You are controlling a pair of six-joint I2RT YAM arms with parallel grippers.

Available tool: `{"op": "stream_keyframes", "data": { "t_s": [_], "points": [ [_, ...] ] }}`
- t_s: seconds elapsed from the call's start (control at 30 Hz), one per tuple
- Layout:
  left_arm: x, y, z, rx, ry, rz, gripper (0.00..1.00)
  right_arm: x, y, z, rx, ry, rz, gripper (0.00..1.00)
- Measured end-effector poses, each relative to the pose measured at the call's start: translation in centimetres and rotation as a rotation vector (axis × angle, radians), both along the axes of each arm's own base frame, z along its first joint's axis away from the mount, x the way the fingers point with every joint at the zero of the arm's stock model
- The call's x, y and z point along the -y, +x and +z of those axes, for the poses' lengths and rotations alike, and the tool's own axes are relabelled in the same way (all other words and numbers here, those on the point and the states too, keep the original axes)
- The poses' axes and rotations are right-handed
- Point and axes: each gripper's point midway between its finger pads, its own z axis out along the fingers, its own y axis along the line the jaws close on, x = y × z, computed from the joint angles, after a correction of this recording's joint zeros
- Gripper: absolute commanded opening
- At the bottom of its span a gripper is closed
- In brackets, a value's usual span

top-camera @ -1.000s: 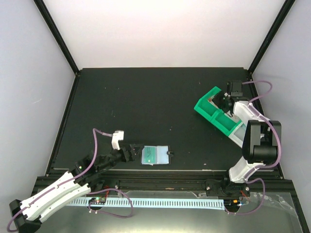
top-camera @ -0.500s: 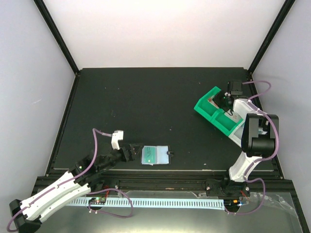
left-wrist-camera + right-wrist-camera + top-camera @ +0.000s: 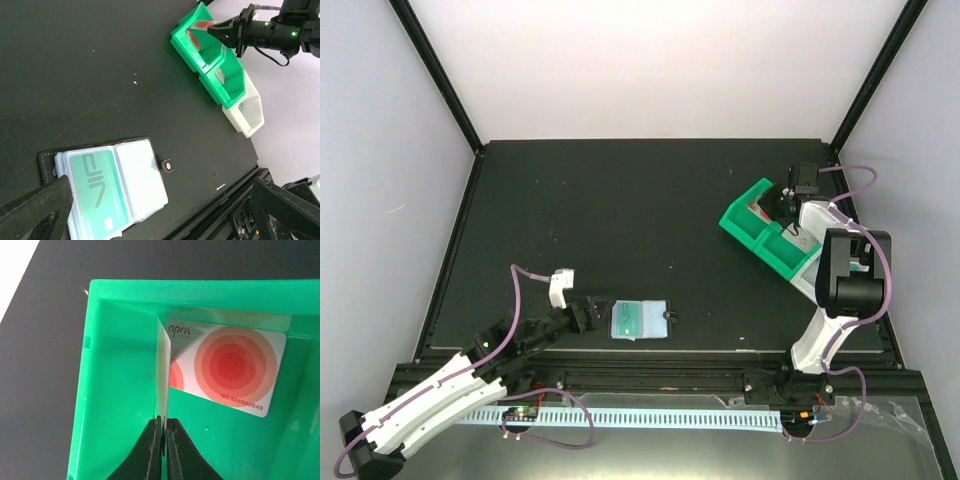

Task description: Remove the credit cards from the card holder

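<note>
The card holder [image 3: 640, 320] lies open on the black table near its front edge, snap tab [image 3: 167, 165] pointing right. A teal credit card [image 3: 95, 192] shows in its left clear pocket; the right pocket looks pale and blank. My left gripper [image 3: 582, 313] stands open just left of the holder, one finger [image 3: 37, 210] by its left edge. My right gripper [image 3: 164, 421] is shut on a pale credit card [image 3: 163, 375], held edge-on inside the end compartment of the green tray [image 3: 120, 390]. A white credit card with red circles [image 3: 227, 367] lies flat in that compartment.
The green tray [image 3: 760, 235] sits at the back right, with a clear white section [image 3: 247, 107] at its near end. The table's front edge and metal rail [image 3: 650, 380] run just below the card holder. White walls close in the sides and back.
The right arm has shifted slightly over the tray, with the pale card still in its fingers. The left arm and the card holder have not moved.
</note>
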Motion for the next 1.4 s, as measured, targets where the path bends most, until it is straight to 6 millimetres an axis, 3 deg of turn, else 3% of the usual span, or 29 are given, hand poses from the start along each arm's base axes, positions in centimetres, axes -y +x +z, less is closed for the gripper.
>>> {"op": "stream_keyframes", "data": {
  "t_s": [0.27,0.73,0.97,1.2,1.4],
  "points": [
    [0.0,0.0,-0.1,-0.003,0.004,0.000,0.99,0.4,-0.1,-1.0,-0.023,0.001,-0.010,0.11],
    [-0.1,-0.1,-0.2,-0.007,0.005,0.001,0.99,1.0,0.7,0.6,-0.020,-0.023,-0.026,0.25],
    [-0.2,-0.2,-1.2,-0.047,0.031,0.006,0.99,1.8,0.0,0.5,-0.075,-0.056,-0.060,0.29],
    [-0.4,-0.5,-2.1,-0.078,0.056,0.001,0.99,2.4,-0.5,1.9,-0.097,-0.082,-0.082,0.35],
    [-0.8,-0.9,-3.0,-0.107,0.090,0.001,0.97,1.6,-1.7,5.3,-0.019,-0.080,-0.046,0.37]
  ]
}}
